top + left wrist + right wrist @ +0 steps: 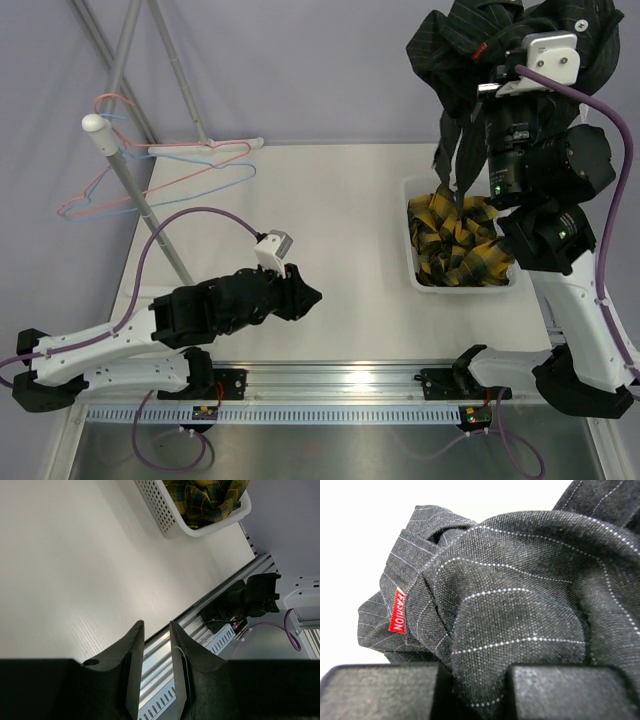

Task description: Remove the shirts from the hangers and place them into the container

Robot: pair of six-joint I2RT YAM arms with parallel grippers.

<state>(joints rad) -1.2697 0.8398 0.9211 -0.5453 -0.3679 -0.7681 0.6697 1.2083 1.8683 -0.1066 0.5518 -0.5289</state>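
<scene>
Basket [155, 502] is holding plaid shirt [455, 245]; R tool [479, 680] is pinching black shirt [450, 50], dangling vertical over it; L tool [155, 630] is gaping slightly, empty

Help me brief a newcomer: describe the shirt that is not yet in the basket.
Look to the white basket on the table's right side. Above it the right tool holds up a bunched shirt. Unlike the yellow plaid shirt lying inside, it is black with pale pinstripes.
</scene>
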